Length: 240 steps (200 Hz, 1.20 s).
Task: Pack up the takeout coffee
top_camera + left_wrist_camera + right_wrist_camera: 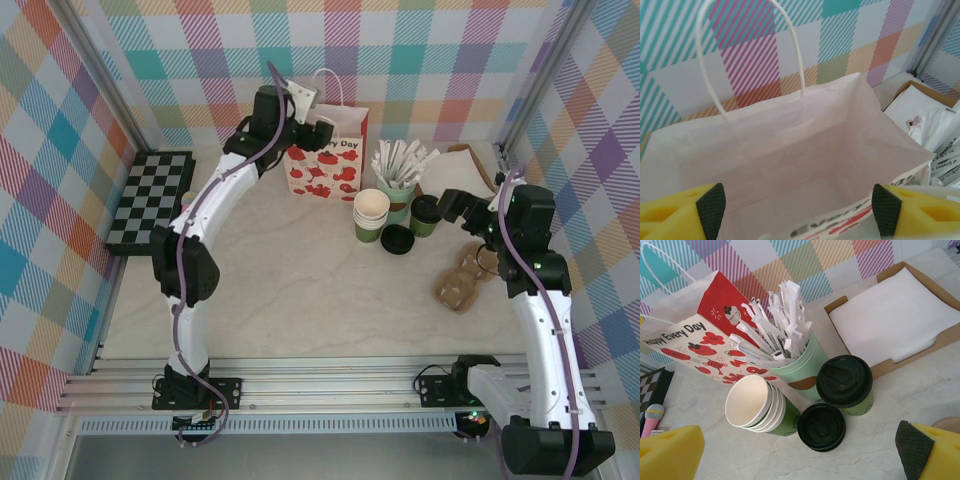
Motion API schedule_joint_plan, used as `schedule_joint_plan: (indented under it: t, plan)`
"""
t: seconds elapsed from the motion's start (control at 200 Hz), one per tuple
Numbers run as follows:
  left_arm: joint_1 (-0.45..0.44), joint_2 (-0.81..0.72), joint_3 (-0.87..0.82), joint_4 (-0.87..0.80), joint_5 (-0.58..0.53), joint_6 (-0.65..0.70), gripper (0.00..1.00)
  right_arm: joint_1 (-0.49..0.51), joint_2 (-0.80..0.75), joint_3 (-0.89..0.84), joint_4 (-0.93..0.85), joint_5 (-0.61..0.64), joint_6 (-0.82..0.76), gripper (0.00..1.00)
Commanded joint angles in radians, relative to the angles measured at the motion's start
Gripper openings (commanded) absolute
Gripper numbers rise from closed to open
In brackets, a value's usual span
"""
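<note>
The right gripper (797,455) hangs spread wide near the takeout coffee (846,385), upright on the table (940,390) just beside a loose lid (821,426); a skewed closing may catch that lid or tip the cup; the left gripper (799,210), jaws apart over the bag (790,140) mouth, may crumple its rim

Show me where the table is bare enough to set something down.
Free: the wide tabletop on the near side of the gift bag, between the left arm and the brown cup carrier. Crowded: right of the bag, where the stacked cups, stick cup, black lid and takeout coffee huddle closely.
</note>
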Motion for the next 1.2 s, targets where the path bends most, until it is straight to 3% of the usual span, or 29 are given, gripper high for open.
schedule_joint_plan:
  t: [0.0,0.165,0.335,0.485,0.885,1.06,1.195]
  plan:
    - [0.006,0.038,0.082,0.014,0.044,0.060,0.67,0.003,0.000,-0.019,0.024,0.006,-0.019,1.00]
    - [0.006,0.033,0.091,-0.046,-0.041,0.028,0.22,0.004,0.000,-0.025,0.032,-0.029,0.018,1.00]
    - [0.005,-0.048,-0.016,-0.079,-0.064,0.014,0.00,0.003,-0.009,-0.052,0.068,-0.054,0.054,1.00]
    - [-0.007,-0.120,-0.119,-0.083,-0.149,-0.033,0.00,0.004,-0.014,-0.078,0.094,-0.096,0.095,1.00]
    - [-0.151,-0.376,-0.391,-0.202,-0.555,-0.271,0.00,0.005,0.003,-0.079,0.112,-0.243,0.084,1.00]
    - [-0.184,-0.439,-0.421,-0.330,-0.615,-0.400,0.00,0.019,0.062,-0.087,0.196,-0.418,0.162,1.00]
    - [-0.221,-0.489,-0.455,-0.411,-0.616,-0.517,0.04,0.087,0.107,-0.081,0.220,-0.429,0.201,1.00]
